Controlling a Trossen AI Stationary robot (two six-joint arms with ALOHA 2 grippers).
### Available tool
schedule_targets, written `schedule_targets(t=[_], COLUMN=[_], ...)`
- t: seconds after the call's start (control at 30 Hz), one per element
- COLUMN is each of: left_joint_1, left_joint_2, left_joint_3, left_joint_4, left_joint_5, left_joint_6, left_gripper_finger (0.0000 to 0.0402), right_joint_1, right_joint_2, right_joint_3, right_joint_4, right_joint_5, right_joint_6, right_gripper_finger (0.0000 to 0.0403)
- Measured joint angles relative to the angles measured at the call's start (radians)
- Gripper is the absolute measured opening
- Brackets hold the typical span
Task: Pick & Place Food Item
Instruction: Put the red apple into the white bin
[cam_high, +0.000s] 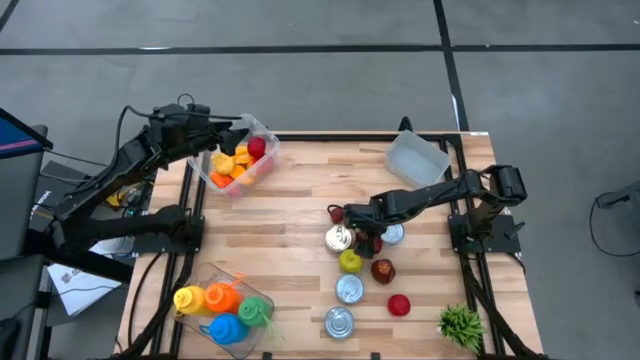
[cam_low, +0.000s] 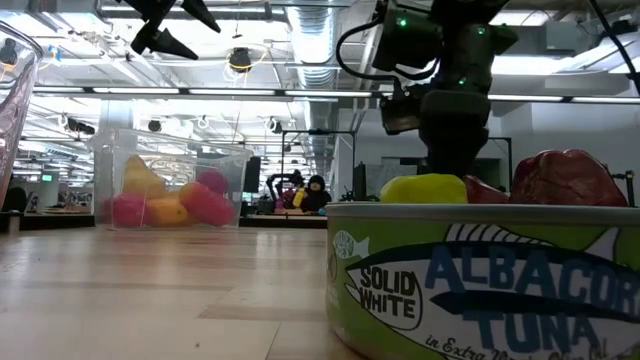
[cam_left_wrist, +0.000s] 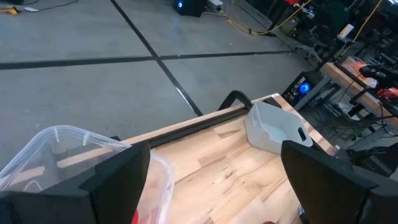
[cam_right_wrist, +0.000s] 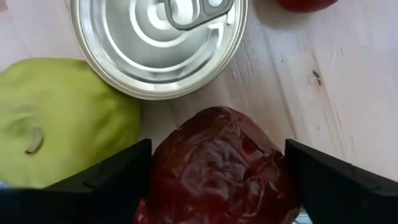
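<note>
Right gripper (cam_right_wrist: 217, 180) straddles the dark red food (cam_right_wrist: 217, 168), jaws apart; closing could nudge the can (cam_right_wrist: 158, 43) or slip off; left gripper (cam_left_wrist: 214, 180) waits, jaws apart

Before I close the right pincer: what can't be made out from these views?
- Dark red food item: right wrist view, lower part cut off by the edge; finger contact unclear.
- Same item, high view: hidden beneath the right pincer.
- Tuna can: low view, blocks the table behind.

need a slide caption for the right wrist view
Right pincer open astride a dark red food item, beside a yellow-green fruit and a can.
</note>
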Motion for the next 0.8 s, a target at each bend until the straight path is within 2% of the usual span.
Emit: schedule_targets(t=[0.17,0.4,0.63,0.8], left_joint_1=[0.000,0.000,0.000,0.000], left_joint_2=[0.000,0.000,0.000,0.000], left_joint_3=[0.000,0.000,0.000,0.000], left_joint_4=[0.000,0.000,0.000,0.000], left_joint_5=[0.000,0.000,0.000,0.000], left_joint_6=[0.000,0.000,-0.029,-0.086], left_gripper_finger=[0.0350,0.0350,0.0350,0.0350], right_joint_1=[0.000,0.000,-0.041,-0.066], right_joint_2=[-0.001,-0.047,-0.266,-0.475], right_joint_3=[0.000,0.000,0.001,0.001], right_joint_4=[-0.017,-0.019,0.007,0.168], right_joint_5=[0.001,0.004,0.008,0.007], right_joint_6=[-0.001,-0.034,-0.033,-0.026], right_gripper_finger=[0.0274,0.0268,0.0267,0.0264])
